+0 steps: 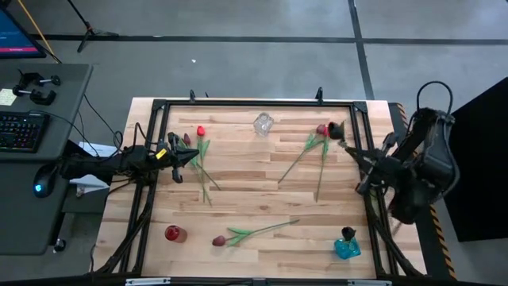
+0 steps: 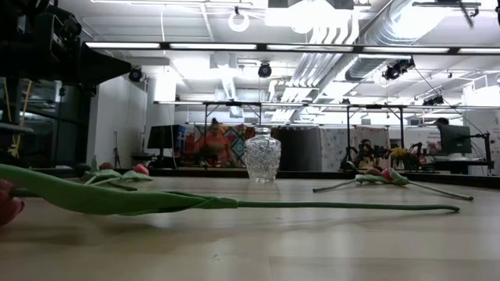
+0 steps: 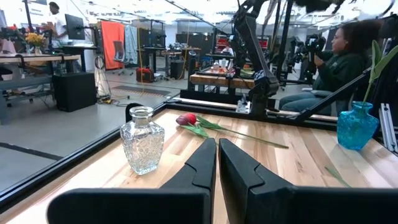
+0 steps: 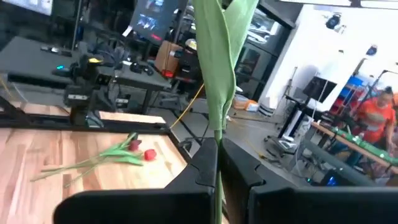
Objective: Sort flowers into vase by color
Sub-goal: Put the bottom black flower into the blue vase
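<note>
My right gripper [image 4: 217, 163] is shut on a green tulip stem; in the high view it [image 1: 343, 137] hovers at the table's far right, by a maroon-headed and a red-headed tulip lying flat. The held flower's head is outside the wrist view. My left gripper [image 3: 217, 162] is shut and empty, near the left edge [image 1: 186, 161], beside tulips lying there [image 1: 200, 159], one with a bright red head. Another tulip [image 1: 254, 232] lies near the front edge. A clear glass vase [image 1: 263, 124] stands at the far middle, a red vase [image 1: 175, 233] near left, and a blue vase [image 1: 347, 248] near right, with a dark flower in it. My right gripper pinches the flower's thin stem [image 4: 217, 144] between its two fingers, which lie across it. A long green leaf [image 4: 222, 56] rises from the fingers, and a little stem shows on their other side. The flower looks lifted off the wood.
A black frame rail [image 1: 254, 103] runs around the tabletop. Bare wood lies between the glass vase and the near tulip. A desk with a keyboard and mouse [image 1: 24, 131] stands left of the table. People sit in the room beyond [image 3: 339, 59].
</note>
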Controlling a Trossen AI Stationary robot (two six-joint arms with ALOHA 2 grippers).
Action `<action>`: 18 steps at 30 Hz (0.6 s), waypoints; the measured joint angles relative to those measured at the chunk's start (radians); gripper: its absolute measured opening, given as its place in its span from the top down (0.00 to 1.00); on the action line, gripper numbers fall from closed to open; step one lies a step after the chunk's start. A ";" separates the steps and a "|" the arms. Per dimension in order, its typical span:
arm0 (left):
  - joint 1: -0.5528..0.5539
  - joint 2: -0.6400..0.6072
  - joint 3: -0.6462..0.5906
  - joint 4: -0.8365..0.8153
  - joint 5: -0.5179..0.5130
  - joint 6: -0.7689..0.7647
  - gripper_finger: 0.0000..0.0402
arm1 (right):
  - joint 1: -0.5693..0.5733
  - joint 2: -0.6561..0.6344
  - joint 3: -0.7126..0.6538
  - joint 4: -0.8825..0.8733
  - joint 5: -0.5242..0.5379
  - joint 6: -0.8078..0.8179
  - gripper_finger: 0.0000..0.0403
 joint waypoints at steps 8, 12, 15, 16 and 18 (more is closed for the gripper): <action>0.000 0.000 0.000 0.000 0.000 0.000 0.98 | -0.110 0.070 0.302 0.824 -0.627 -0.971 1.00; 0.000 0.000 0.000 0.000 0.000 0.000 0.98 | -0.149 0.078 0.301 0.970 -1.018 -1.042 1.00; 0.000 0.000 0.000 0.000 0.000 0.000 0.98 | -0.101 0.075 0.248 0.913 -1.086 -0.997 1.00; 0.000 0.000 0.000 0.000 0.000 0.000 0.98 | -0.072 0.070 0.216 0.909 -1.085 -0.990 1.00; 0.000 0.000 0.000 0.000 0.000 0.000 0.98 | -0.011 0.057 0.145 0.920 -1.084 -0.979 1.00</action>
